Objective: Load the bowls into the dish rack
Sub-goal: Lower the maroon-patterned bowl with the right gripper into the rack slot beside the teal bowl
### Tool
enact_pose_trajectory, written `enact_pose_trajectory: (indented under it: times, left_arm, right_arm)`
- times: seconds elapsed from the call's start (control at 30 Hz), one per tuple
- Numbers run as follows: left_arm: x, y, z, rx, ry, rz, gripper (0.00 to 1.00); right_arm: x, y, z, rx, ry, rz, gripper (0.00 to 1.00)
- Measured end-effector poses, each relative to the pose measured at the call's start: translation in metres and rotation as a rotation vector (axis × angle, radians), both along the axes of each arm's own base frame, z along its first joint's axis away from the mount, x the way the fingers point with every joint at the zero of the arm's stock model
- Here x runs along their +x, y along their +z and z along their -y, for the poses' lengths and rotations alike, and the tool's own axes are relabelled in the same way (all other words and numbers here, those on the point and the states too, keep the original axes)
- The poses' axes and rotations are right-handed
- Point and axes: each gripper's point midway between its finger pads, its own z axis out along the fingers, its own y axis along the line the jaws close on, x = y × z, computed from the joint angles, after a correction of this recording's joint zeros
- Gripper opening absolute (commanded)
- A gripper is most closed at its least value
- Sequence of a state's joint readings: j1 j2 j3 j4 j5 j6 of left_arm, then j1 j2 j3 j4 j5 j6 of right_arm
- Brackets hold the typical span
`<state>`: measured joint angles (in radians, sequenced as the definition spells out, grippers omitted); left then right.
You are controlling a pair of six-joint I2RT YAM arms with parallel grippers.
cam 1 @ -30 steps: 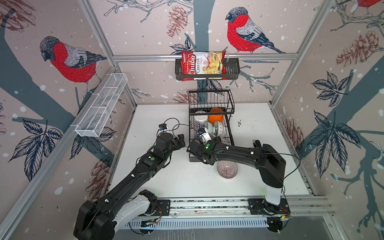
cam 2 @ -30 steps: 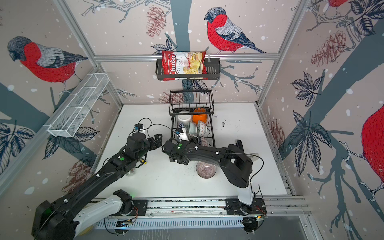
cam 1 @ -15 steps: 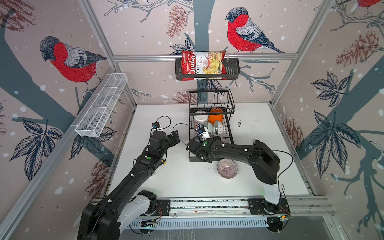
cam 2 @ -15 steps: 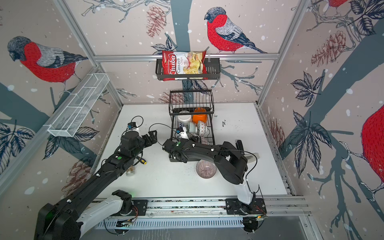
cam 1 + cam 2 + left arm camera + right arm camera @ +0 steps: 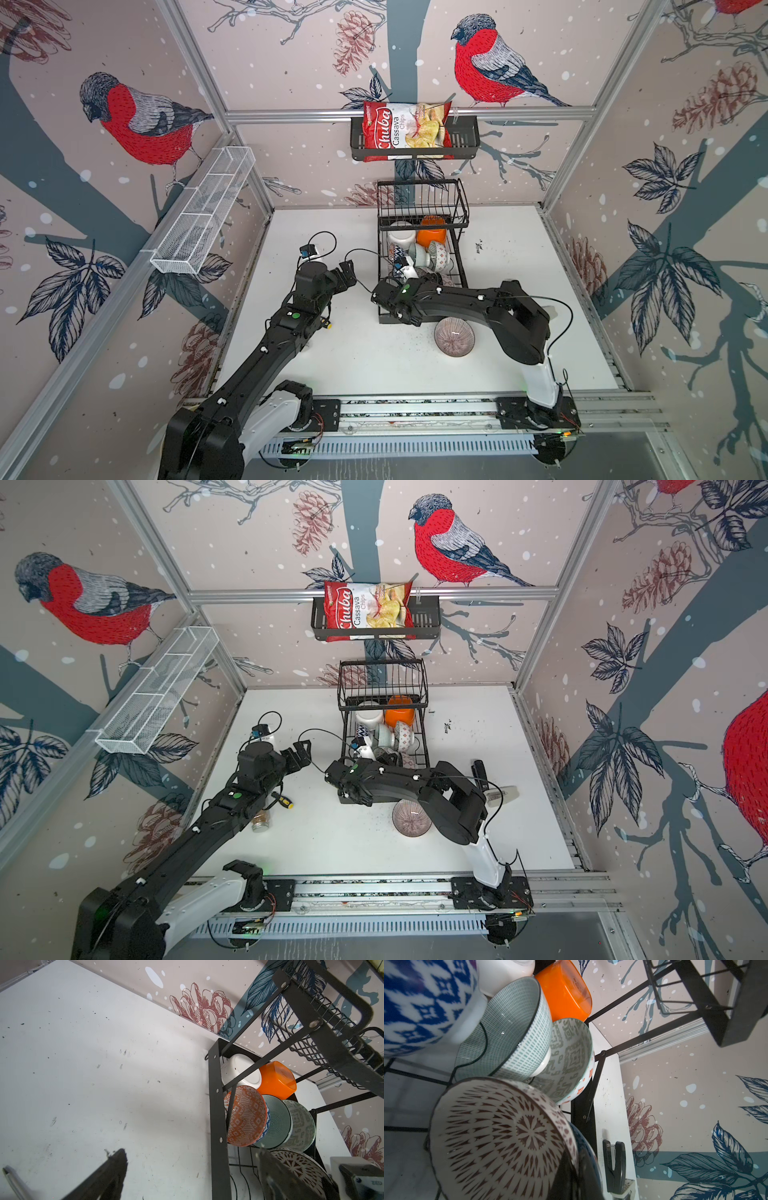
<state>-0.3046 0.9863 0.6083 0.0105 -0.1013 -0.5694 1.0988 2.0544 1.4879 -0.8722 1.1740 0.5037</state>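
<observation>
Right wrist view: the blue-patterned bowl [image 5: 419, 1005] is blurred and edge-cropped; blurred, cropped fingers [image 5: 560, 1185] of the right gripper [image 5: 576, 1177] hide part of the brown-patterned bowl [image 5: 500, 1136].

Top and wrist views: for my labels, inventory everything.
rack: one, black, back of table
bowls: at least six, white, orange, patterned, rack's lower tier
loose bowl: one, pinkish, in front of rack
chips bag: one, red, in wall basket
mesh shelf: one, white, left wall
screwdriver: one, yellow, table left
jar: one, clear, by screwdriver
stapler: one, black, table right
left gripper: one, black, open, left of rack
right gripper: one, black, shut on maroon bowl
</observation>
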Motion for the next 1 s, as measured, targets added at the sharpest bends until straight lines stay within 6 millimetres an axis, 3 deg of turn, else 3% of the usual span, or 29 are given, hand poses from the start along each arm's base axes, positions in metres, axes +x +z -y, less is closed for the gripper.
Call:
enact_pose_trajectory:
  times: [0.5,1.0]
  left_arm:
    - [0.0,0.0,0.001,-0.008,-0.012,-0.001,0.96]
    - [-0.002,0.002,-0.002,-0.001,-0.011,0.009,0.96]
  right_arm:
    - [0.002,0.001,0.002,-0.075,-0.009,0.06,0.0]
    - [-0.008,-0.003,-0.012,-0.131,0.051,0.092,0.02]
